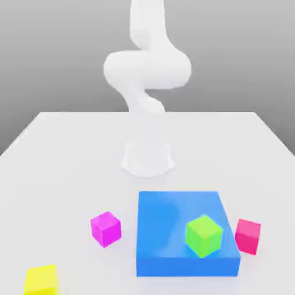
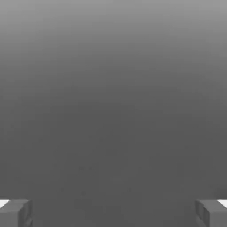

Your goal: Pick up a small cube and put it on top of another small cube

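Observation:
The small crimson cube rests on the white table, just off the flat blue block's edge toward the exterior view's right. The small lime-green cube sits on top of that blue block, near its front corner on the exterior view's right. My arm rises from its base and bends upward, far above the cubes. In the hand view my gripper is open, its fingertips spread wide with only plain grey background between them. Nothing is held.
A purplish magenta cube lies on the table at the exterior view's left of the blue block. A yellow cube sits near the front left corner. The arm's base stands behind the block.

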